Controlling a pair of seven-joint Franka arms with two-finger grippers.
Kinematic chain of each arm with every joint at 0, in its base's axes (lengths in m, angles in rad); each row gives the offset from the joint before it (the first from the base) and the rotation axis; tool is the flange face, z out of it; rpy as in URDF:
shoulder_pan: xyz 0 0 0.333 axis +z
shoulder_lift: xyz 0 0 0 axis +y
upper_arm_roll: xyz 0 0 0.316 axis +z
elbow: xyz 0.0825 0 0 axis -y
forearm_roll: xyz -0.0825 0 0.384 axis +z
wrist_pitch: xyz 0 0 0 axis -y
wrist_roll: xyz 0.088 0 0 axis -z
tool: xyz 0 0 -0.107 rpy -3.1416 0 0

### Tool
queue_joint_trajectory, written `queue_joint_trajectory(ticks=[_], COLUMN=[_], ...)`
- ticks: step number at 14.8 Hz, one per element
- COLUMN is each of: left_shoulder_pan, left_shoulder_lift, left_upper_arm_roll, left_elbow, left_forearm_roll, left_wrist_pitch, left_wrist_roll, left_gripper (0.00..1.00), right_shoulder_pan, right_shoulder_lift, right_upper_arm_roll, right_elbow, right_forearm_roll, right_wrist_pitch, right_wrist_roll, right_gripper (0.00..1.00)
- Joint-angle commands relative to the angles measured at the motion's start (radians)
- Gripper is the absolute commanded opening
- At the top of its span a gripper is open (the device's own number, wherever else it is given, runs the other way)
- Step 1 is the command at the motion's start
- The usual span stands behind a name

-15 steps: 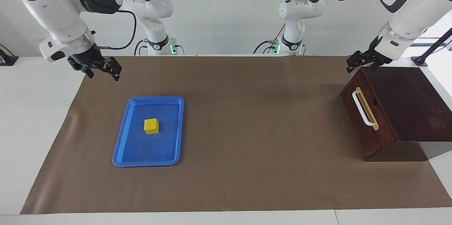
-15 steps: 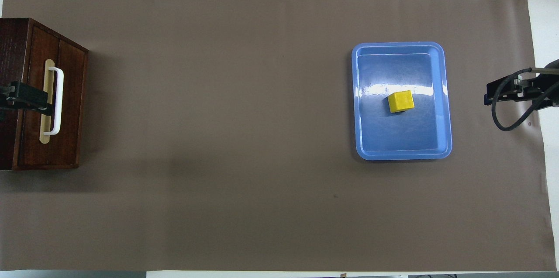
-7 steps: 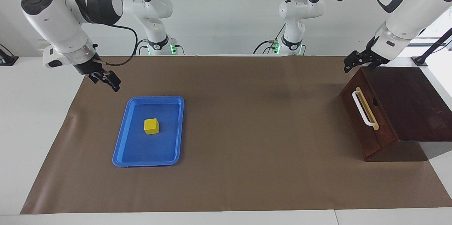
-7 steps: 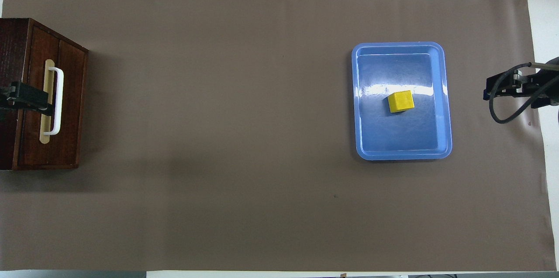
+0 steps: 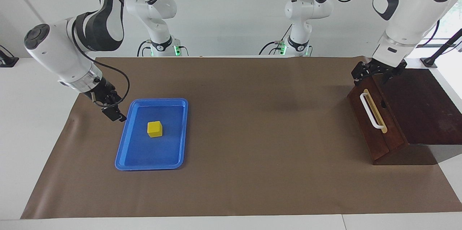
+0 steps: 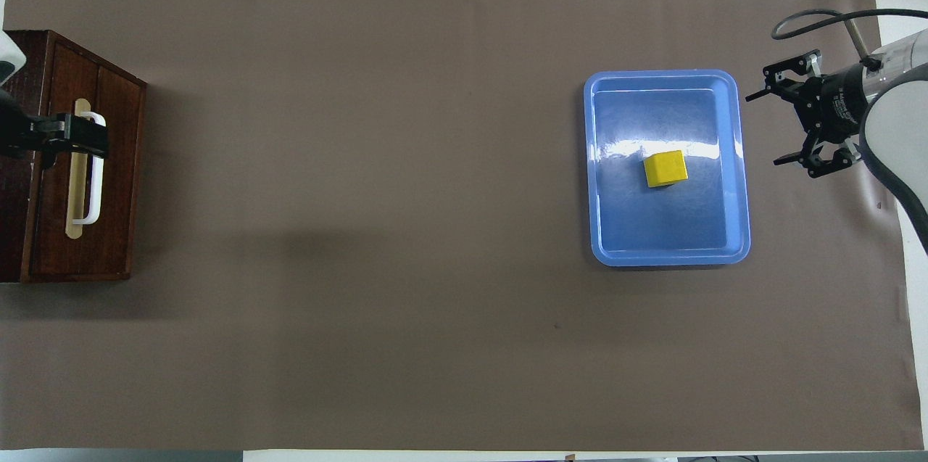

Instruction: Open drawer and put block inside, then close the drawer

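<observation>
The yellow block [image 5: 155, 129] is seen lying in the blue tray [image 5: 126, 139], just beside the right gripper [image 5: 114, 113], whose jaws are spread and empty. The left gripper [image 5: 375, 73], likewise released, is poised over the closed drawer [image 5: 364, 121] near its white handle [image 5: 371, 111]

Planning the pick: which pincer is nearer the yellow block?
Right. The right pincer hangs open beside the blue tray holding the block; the left pincer is over the drawer.
</observation>
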Motion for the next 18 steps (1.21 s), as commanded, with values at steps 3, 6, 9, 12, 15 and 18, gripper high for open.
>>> queue_joint_trajectory(ticks=[3, 6, 9, 12, 15, 18], left_shoulder_pan=[-0.051, -0.045, -0.042, -0.013, 0.011, 0.012], left_shoulder_lift=[0.055, 0.091, 0.082, 0.089, 0.101, 0.101], left_upper_arm_roll=[0.011, 0.013, 0.014, 0.018, 0.016, 0.018], left_elbow=[-0.126, -0.165, -0.264, -0.271, -0.287, -0.326], left_forearm_roll=[0.217, 0.279, 0.28, 0.285, 0.319, 0.319], left_wrist_pitch=[0.179, 0.248, 0.351, 0.38, 0.424, 0.463], left_wrist_roll=[0.0, -0.016, -0.121, -0.119, -0.119, -0.121], left_gripper=[1.0, 1.0, 1.0, 1.0, 1.0, 1.0], right_shoulder_pan=[-0.044, -0.048, -0.041, -0.045, -0.046, -0.052], right_shoulder_lift=[0.091, 0.159, 0.188, 0.199, 0.196, 0.185], right_upper_arm_roll=[0.012, 0.011, 0.011, 0.011, 0.011, 0.011], right_elbow=[-0.035, -0.033, -0.062, -0.117, -0.14, -0.191], right_forearm_roll=[0.159, 0.279, 0.325, 0.356, 0.358, 0.373], right_wrist_pitch=[0.022, 0.028, 0.031, 0.028, 0.022, 0.064], right_wrist_roll=[-0.021, -0.1, -0.106, -0.153, -0.155, -0.163], right_gripper=[1.0, 1.0, 1.0, 1.0, 1.0, 1.0])
